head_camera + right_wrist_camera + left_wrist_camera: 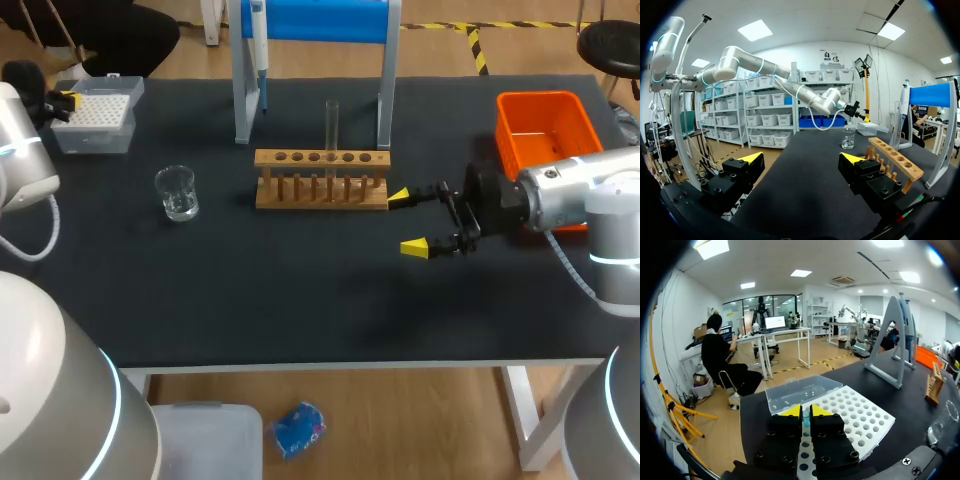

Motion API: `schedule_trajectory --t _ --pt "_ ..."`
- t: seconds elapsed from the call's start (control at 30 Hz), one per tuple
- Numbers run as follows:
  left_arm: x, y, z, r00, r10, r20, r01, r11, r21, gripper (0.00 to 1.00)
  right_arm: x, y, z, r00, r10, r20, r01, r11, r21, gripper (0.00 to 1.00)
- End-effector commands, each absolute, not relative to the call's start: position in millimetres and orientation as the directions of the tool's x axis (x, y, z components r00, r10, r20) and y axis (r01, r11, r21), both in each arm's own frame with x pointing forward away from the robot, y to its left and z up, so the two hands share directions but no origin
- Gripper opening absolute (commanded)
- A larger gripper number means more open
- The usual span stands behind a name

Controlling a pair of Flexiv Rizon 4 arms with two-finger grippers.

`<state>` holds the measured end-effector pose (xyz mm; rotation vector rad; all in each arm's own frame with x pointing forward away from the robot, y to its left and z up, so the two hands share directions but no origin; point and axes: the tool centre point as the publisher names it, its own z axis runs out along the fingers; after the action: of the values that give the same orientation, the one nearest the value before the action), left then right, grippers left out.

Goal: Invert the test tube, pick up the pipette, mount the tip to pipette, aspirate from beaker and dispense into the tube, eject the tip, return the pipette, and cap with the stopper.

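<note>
In the left wrist view my left gripper hangs over the white tip box, its fingers shut on a small blue pipette tip. The head view shows that gripper at the table's far left, above the tip box. A glass test tube stands upright in the wooden rack. The pipette hangs on the blue-topped stand. A glass beaker sits left of the rack. My right gripper stands wide open just right of the rack, holding nothing.
An orange bin stands at the back right, behind my right arm. The tip box's clear lid lies open beyond my left gripper. From the right wrist view the rack lies beside the right finger, with the beaker farther ahead.
</note>
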<state>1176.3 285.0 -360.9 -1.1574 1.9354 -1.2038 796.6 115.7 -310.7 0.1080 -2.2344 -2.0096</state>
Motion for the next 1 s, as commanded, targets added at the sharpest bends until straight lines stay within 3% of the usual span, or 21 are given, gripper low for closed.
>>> schedule_trajectory --t 0.03,0.67,1.0 --pt "1177 288 -353 -0.472 -0.881 -0.019 -0.375 0.220 -0.901 0.00 796 116 -311 -0.988 -0.142 0.051 0.036 0.109 0.993 1.00" --pt "1167 283 -298 -0.492 -0.869 -0.057 -0.341 0.252 -0.906 0.00 796 116 -311 -0.988 -0.142 0.051 0.036 0.109 0.993 1.00" --pt "1143 255 -250 -0.559 -0.827 -0.058 -0.314 0.276 -0.909 0.00 796 116 -311 -0.988 -0.142 0.051 0.036 0.109 0.993 1.00"
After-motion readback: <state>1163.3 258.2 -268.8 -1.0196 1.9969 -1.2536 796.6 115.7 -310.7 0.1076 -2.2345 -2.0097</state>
